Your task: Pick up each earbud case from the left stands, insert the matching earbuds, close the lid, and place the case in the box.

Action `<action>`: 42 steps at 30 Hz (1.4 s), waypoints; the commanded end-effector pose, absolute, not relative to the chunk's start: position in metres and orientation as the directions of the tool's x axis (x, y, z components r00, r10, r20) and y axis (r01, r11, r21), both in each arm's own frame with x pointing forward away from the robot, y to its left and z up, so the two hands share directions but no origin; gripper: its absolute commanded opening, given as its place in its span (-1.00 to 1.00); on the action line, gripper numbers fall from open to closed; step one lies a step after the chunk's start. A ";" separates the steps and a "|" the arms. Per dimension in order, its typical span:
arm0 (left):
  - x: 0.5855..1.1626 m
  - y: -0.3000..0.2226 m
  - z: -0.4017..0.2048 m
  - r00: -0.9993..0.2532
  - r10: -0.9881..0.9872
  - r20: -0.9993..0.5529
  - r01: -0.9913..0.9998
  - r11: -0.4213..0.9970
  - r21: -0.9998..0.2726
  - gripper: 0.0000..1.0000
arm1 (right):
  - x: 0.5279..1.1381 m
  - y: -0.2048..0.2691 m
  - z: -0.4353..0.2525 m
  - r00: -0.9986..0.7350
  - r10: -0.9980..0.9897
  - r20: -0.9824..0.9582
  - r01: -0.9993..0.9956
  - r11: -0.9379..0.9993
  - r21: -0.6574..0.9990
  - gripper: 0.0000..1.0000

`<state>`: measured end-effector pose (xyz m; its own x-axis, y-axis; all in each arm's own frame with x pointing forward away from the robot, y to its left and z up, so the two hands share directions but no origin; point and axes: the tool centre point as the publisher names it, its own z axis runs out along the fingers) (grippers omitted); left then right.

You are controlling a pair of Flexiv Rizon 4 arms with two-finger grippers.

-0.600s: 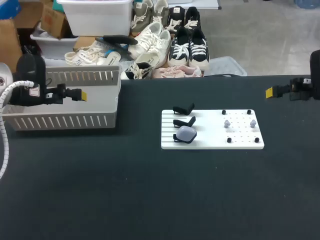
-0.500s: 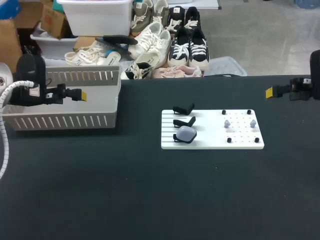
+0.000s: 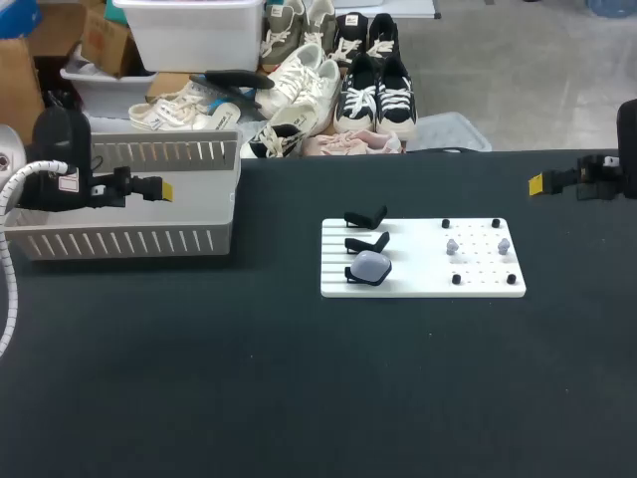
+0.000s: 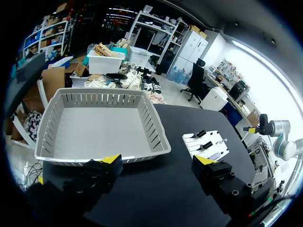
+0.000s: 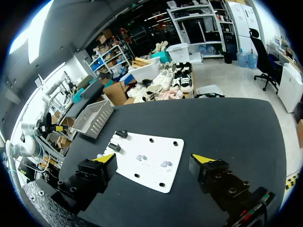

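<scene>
One case waiting on its stand, both tools empty
Lilac earbud case (image 3: 372, 265) sits on the nearest stand at the white board's (image 3: 418, 284) left side, the other two stands (image 3: 365, 216) bare, and the earbuds (image 3: 452, 245) on the board's right half. The box (image 3: 129, 239) and left tool (image 4: 157, 161) are well left of the board, the right tool (image 5: 154, 158) well right of it, both with fingers apart. Pick-up looks not yet begun; next the left tool likely needs to cross to the board and close on the case

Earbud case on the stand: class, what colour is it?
The earbud case is pale lilac-grey, clearest in the head view.
</scene>
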<state>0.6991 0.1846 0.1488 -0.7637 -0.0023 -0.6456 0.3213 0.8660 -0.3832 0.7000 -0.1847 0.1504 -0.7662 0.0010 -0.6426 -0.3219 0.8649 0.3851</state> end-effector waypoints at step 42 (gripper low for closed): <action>0.704 0.091 0.191 -0.334 0.443 -0.832 0.909 0.384 -0.161 1.00 | 0.701 -0.186 0.150 -0.766 -0.001 -0.643 -0.326 0.862 0.388 1.00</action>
<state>0.6967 0.0960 0.1959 -0.4010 0.4247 -0.8116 0.8570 0.4869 -0.1687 0.7000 -0.1847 0.1504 -0.7662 0.0010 -0.6427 -0.3219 0.8649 0.3851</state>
